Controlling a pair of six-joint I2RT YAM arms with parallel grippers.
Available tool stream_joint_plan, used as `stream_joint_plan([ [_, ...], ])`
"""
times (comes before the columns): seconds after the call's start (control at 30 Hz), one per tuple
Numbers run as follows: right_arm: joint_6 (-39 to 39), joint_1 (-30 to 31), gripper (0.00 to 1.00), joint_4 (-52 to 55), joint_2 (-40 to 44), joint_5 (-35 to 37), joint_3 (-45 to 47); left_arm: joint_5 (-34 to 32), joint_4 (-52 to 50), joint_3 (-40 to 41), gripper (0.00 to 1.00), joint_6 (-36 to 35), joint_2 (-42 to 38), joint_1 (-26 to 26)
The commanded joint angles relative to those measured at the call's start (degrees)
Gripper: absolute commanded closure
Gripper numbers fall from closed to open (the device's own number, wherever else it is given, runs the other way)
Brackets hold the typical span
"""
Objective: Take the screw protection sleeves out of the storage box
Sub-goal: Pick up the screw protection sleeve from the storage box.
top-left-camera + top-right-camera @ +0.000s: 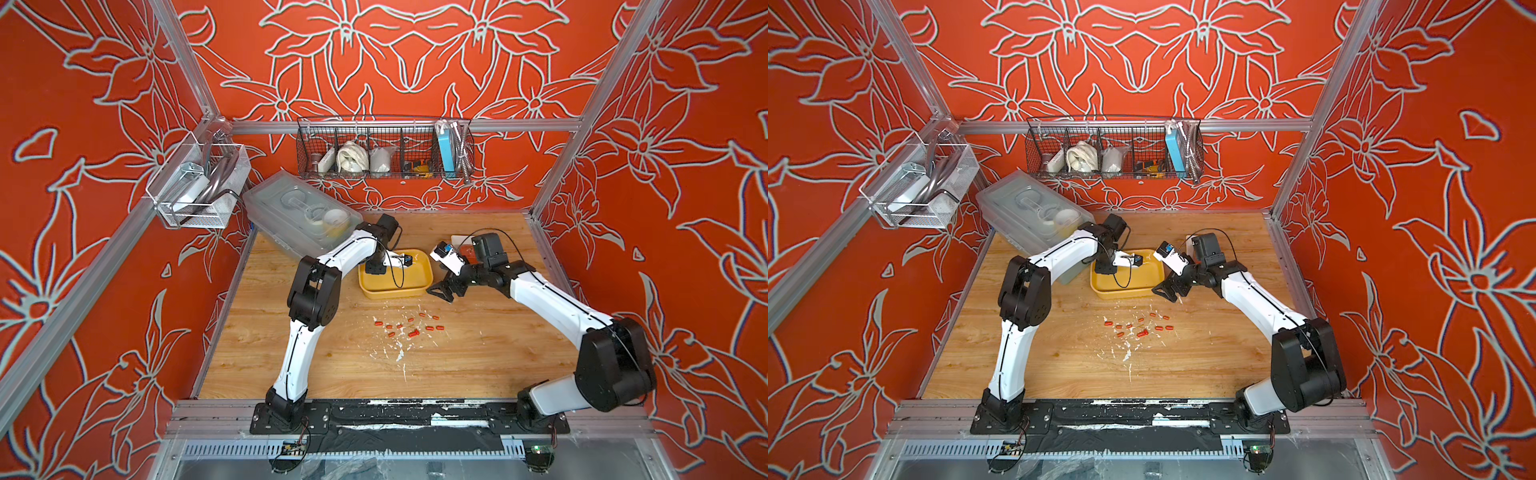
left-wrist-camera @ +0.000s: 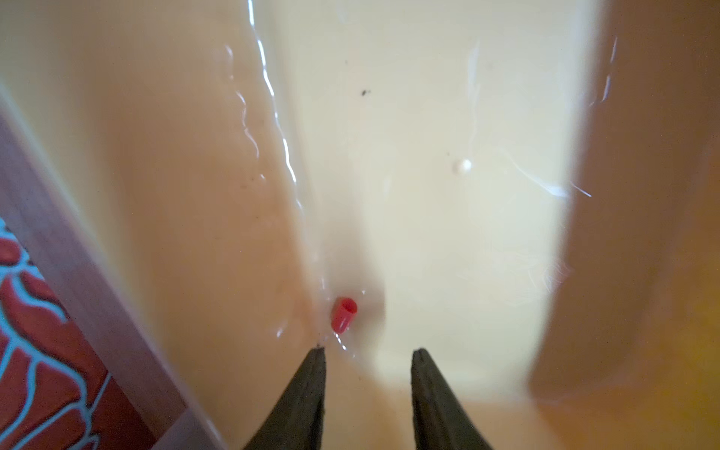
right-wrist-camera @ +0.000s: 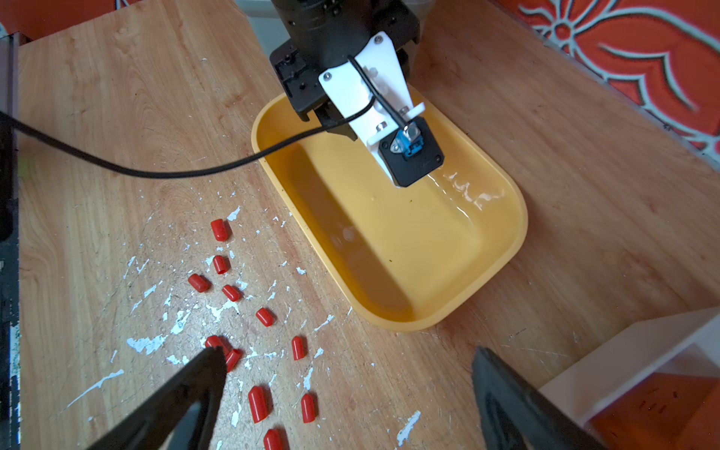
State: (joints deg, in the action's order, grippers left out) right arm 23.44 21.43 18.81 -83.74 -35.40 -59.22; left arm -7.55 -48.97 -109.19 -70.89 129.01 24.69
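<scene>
1. At the centre of both top views, the yellow storage box [image 1: 395,292] sits on the wooden table [image 1: 478,353]. About a dozen red screw protection sleeves [image 1: 409,326] lie scattered on the boards just below it in the frame, already outside the box.
2. The left wrist view shows one sleeve [image 2: 343,315] inside the box, lying where the glossy floor curves up into the wall.
3. The sleeve looks like a tiny, light, hollow plastic cap. It will probably roll or skid on the slick floor, and may squash under a hard pinch. The best hold is likely across the middle of its round body, one finger on each side.
4. The left gripper [image 2: 369,350] reaches steeply down into the left end of the box. Its jaws stand partly apart with nothing between them. The sleeve lies just ahead of the tips, nearer one finger than the other.
5. The right gripper [image 3: 348,352] hovers over the table just beside the box's right end. Its jaws are spread wide and empty.
</scene>
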Motion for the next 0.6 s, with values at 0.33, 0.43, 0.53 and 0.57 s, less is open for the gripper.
stream_joint_plan([
  [0.33, 0.33, 0.15, 0.03, 0.07, -1.16, 0.10, 0.60, -4.12, 4.06, -0.76, 0.65, -7.69, 4.69, -0.08],
  [0.43, 0.31, 0.18, 0.03, 0.13, -1.03, -0.02, 0.60, -5.23, 4.06, -0.59, 0.68, -8.70, 5.49, -0.08],
  [0.53, 0.38, 0.15, 0.03, 0.07, -0.91, 0.02, 0.66, -5.98, 3.80, -0.44, 0.76, -9.14, 6.14, -0.08],
  [0.57, 0.51, 0.13, 0.03, 0.01, -0.97, 0.07, 0.69, -6.07, 3.63, -0.41, 0.79, -9.13, 6.21, -0.08],
])
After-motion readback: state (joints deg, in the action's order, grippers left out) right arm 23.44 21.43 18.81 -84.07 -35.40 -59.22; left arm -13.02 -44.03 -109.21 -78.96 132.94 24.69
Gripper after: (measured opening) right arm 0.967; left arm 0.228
